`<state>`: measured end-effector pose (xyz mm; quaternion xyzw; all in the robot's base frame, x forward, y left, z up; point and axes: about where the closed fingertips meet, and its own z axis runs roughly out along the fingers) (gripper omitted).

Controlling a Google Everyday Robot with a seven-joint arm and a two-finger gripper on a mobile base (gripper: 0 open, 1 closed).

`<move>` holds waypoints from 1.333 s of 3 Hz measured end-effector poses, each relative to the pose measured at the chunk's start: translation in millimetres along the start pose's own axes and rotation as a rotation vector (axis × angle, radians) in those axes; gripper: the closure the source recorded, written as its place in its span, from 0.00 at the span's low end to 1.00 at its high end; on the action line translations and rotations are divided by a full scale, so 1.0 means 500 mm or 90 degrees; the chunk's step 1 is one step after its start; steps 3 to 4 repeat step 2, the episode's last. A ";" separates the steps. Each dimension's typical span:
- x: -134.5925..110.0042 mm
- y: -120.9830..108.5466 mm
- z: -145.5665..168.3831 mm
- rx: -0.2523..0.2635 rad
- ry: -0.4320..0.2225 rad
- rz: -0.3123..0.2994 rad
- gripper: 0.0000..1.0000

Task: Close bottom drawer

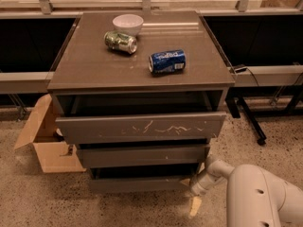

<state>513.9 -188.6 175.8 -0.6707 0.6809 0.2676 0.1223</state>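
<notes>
A robot's gripper (193, 198) hangs low beside the right end of the bottom drawer (137, 183) of a grey-brown three-drawer cabinet (85, 70), close to the speckled floor (142, 209). The gripper is spread wide open, but it cannot be told from this angle whether it touches the drawer's plain front panel. The bottom drawer, the narrowest of the three, stands slightly pulled out, with a dark gap showing above its front. Above it sits the middle drawer (142, 156), also a little way out, and above that the widest top drawer (139, 126), its front marked with white scratches and drawn out farthest. The robot's pale arm (258, 197) reaches in from the lower right corner. On the cabinet's top lie a white bowl (128, 22), a green can (120, 41) on its side just in front of the bowl, and a blue can (167, 61) on its side further right. An open cardboard box (45, 143) stands on the floor at the cabinet's left.
</notes>
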 end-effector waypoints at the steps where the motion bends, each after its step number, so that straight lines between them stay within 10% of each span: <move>1: 0.005 -0.005 -0.012 0.010 -0.005 0.005 0.00; 4: 0.007 0.010 -0.018 0.013 -0.012 0.003 0.00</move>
